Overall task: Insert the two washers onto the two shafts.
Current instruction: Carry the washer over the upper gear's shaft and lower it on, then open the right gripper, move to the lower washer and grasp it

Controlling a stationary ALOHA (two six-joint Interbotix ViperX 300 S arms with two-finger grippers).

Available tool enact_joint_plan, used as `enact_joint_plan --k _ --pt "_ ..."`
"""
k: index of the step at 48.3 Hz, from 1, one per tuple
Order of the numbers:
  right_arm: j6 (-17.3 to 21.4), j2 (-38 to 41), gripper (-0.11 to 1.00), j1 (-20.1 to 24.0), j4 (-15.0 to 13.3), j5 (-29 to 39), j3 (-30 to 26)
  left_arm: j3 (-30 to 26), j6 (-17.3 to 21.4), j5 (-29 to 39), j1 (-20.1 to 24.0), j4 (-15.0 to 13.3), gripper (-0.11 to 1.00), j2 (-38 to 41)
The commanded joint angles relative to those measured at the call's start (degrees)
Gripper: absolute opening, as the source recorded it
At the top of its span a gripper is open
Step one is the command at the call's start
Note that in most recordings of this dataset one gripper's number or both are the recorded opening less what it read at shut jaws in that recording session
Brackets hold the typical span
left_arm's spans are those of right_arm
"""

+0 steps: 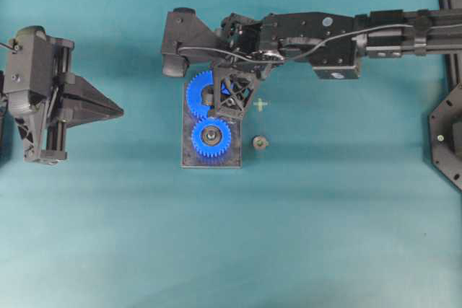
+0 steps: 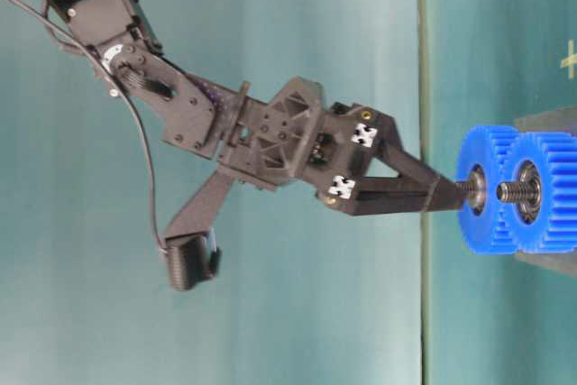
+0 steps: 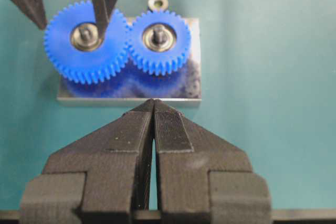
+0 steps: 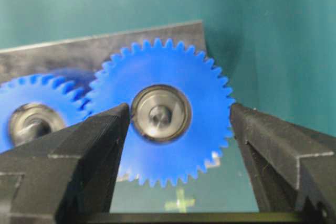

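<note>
Right wrist view: black right claw [image 4: 178,124] spread wide, empty, astride blue toothed plastic gear [image 4: 163,111] with silver metal hub around its shaft; next, probably withdrawal upward.

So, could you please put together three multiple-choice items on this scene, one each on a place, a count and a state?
1. Where does the small loose metal washer lie?
A. On the teal table beside the grey base plate
B. On top of a gear
C. Between the left gripper's fingers

2. How many blue plastic gears stand on the plate?
A. One
B. Two
C. Three

3. How do the right gripper's jaws stand?
A. Shut on the washer
B. Shut on nothing
C. Open, either side of a gear's steel hub

Answers:
1 A: the overhead view shows it on the cloth, apart from the plate.
2 B: two meshed gears show in the left wrist view.
3 C: the right wrist view shows a wide gap with nothing held.
</note>
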Motion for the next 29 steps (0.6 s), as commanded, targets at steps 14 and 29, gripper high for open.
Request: enact_joint_plan --k 14,29 --pt "0.2 -13.4 0.81 4.8 0.1 0.8 10.4 -0.4 -0.2 -0.6 -0.1 0.1 0.01 -0.4" --pt "0.4 -10.2 0.80 10.1 0.0 -7.1 18.7 -0.4 -0.1 -1.6 -0.1 0.1 0.01 -0.4"
